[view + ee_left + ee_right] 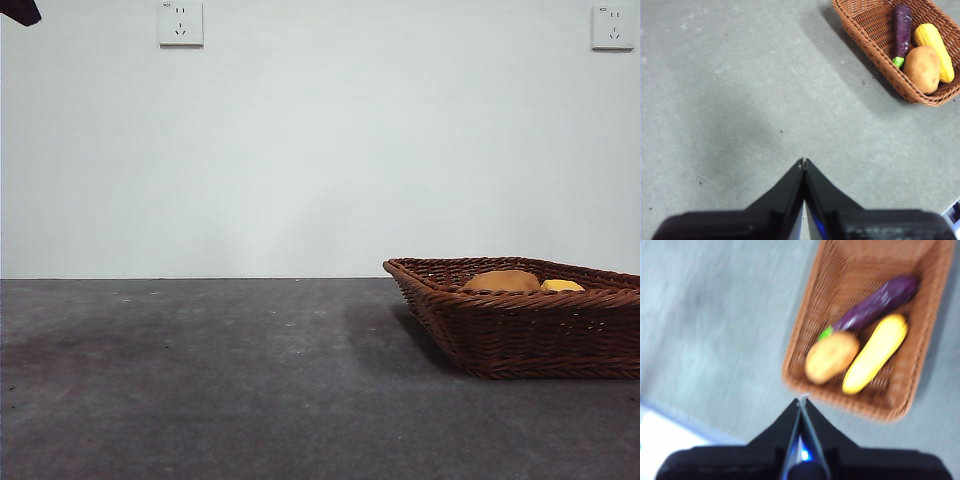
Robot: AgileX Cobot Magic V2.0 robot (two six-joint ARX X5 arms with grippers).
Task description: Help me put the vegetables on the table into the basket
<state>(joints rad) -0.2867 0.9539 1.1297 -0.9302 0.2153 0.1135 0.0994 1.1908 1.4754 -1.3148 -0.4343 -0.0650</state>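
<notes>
Both end effectors, left (803, 162) and right (803, 399), hang closed above the table (740, 100).

The left black two-jawed gripper (803, 162) and the right black two-jawed gripper (803, 399) are seen raised, jaws pressed together, nothing held.

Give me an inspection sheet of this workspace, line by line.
Surface: dark grey table, speckled.
Job's things: eggplant, potato and corn all lie in the basket.
Clutter: nothing seen.
Grippers: left gripper shut and empty above bare table; right gripper shut and empty, above the basket's rim.
Cables: nothing seen.
Surroundings: white wall with two sockets.
</notes>
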